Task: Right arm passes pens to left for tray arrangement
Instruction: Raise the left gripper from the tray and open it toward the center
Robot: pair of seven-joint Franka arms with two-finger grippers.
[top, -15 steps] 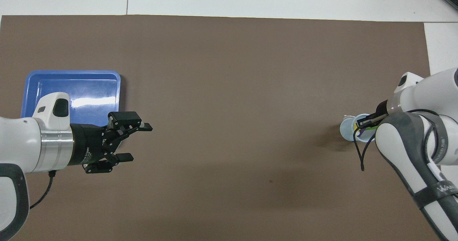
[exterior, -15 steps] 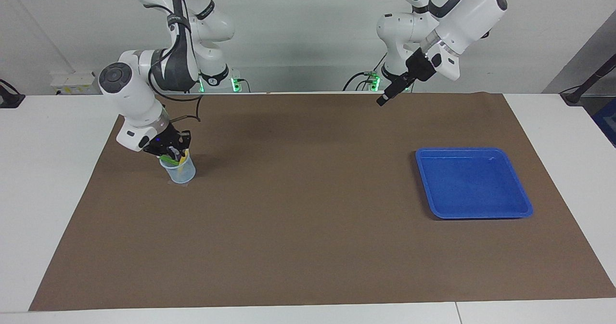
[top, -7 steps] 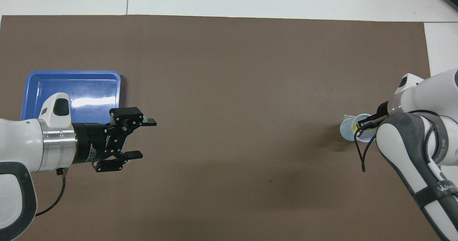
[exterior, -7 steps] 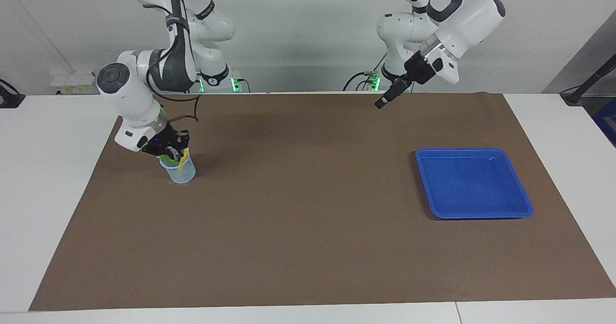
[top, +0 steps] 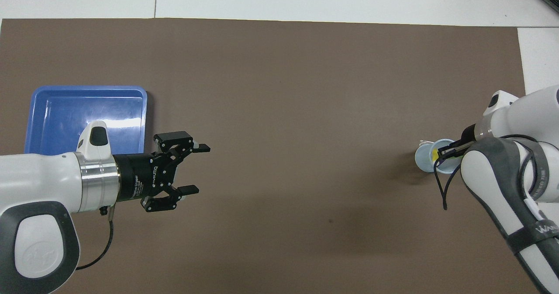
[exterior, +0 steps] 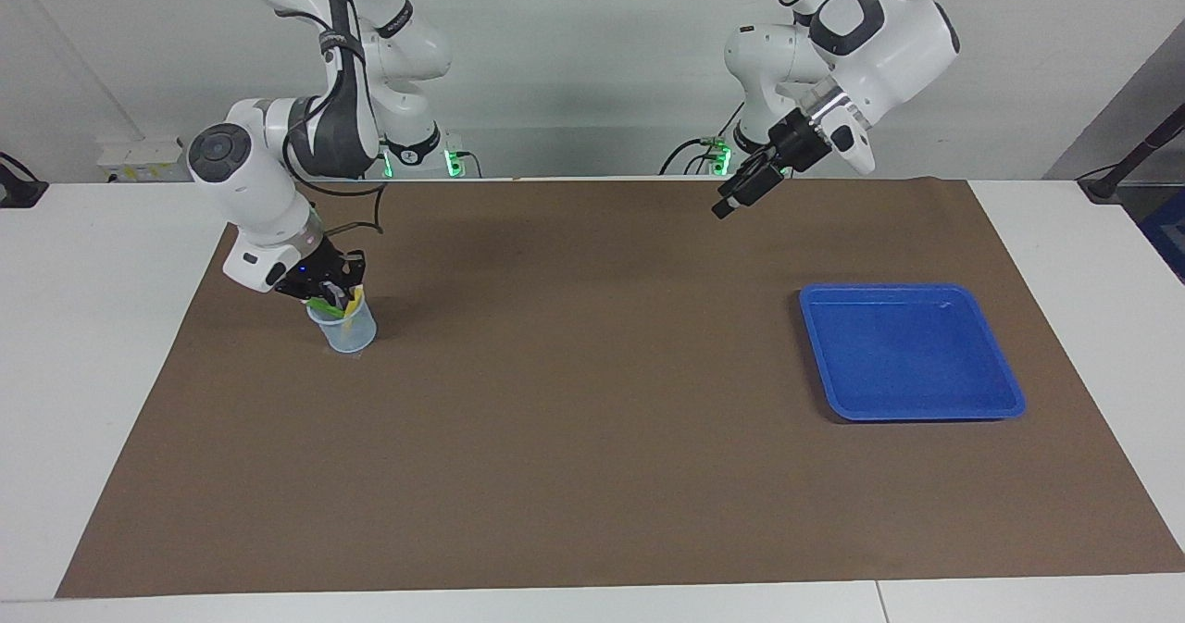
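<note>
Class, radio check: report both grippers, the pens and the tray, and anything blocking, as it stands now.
Right gripper down at the cup among the pens. Left gripper open, raised over the mat, waiting. Tray holds no pens. Nothing lies between cup and tray.

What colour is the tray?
Bright blue. The tray shows best in the facing view.

Small white letters on the black left claw (top: pixel 194 169) too tiny to read, white letters on right arm strap (top: pixel 543 230) cut off

A pale translucent cup (exterior: pixel 347 329) stands on a brown mat (exterior: pixel 592 438).
</note>
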